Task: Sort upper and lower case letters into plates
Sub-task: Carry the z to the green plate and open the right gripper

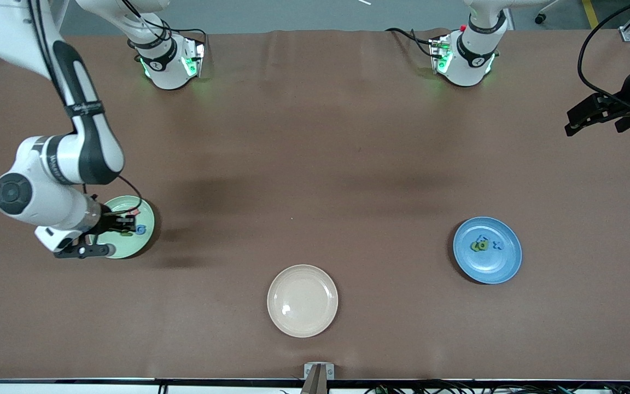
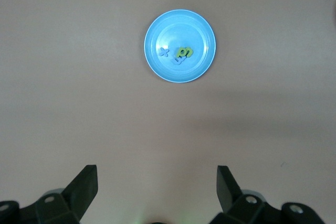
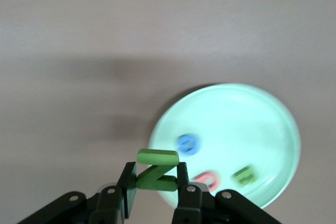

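The right gripper (image 3: pixel 156 182) clamps a green letter Z (image 3: pixel 156 170) over the mint green plate (image 1: pixel 148 232) at the right arm's end. The left gripper (image 2: pixel 157 182) waits with fingers spread above the table (image 1: pixel 315 137); the blue plate (image 1: pixel 506 268) holds letters (image 1: pixel 484 244) at the left arm's end.

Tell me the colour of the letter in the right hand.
Green: the letter held in the right hand, clearest in the right wrist view.

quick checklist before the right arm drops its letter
1. Right pincer shut on green Z: ok.
2. Pincer over the mint plate: ok.
3. Free room in that plate beside its letters: ok.
4. Z's case matches those letters: cannot tell.
5. Left pincer open, waiting off at its end of the table: ok.
6. Beige plate emptied: ok.
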Tool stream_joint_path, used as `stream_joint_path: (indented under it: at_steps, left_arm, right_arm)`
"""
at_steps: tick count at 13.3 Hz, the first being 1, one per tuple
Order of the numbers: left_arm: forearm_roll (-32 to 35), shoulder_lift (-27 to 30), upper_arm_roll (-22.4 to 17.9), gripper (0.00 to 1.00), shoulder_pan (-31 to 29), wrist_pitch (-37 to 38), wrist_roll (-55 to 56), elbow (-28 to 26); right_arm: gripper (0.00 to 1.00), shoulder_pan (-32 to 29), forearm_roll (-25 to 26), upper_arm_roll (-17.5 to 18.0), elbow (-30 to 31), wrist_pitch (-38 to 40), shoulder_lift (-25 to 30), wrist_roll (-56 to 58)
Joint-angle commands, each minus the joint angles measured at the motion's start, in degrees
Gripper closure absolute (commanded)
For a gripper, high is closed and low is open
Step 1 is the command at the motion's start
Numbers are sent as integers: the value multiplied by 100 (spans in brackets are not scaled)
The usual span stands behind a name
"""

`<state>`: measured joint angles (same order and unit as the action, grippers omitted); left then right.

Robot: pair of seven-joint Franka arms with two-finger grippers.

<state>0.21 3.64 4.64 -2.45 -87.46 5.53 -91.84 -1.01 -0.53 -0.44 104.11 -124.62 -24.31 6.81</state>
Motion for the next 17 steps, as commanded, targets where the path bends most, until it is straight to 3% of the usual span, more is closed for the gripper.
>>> stream_joint_path:
  at_steps: [1, 6, 14, 15, 16, 17]
  left_arm:
    - [41, 84, -15, 0, 34, -123, -123, -168]
    - [260, 172, 72, 0, 16, -123, -158, -326]
    - [331, 250, 117, 0, 7, -123, -158, -335]
    - [331, 251, 117, 0, 7, -123, -158, -335]
    - [331, 259, 117, 0, 7, -123, -167, -326]
    - [331, 260, 117, 0, 7, -114, -167, -335]
  right_arm:
    - [82, -530, 123, 132, -110, -404, -459, 731]
    - [81, -787, 124, 132, -76, -870, -978, 1164]
    - [76, -743, 97, 141, 329, -1205, -1058, 1155]
    - [62, -734, 97, 141, 329, -1197, -1050, 1155]
    - [22, -725, 97, 141, 321, -1162, -1041, 1155]
    - [9, -725, 97, 150, 312, -1100, -962, 1077]
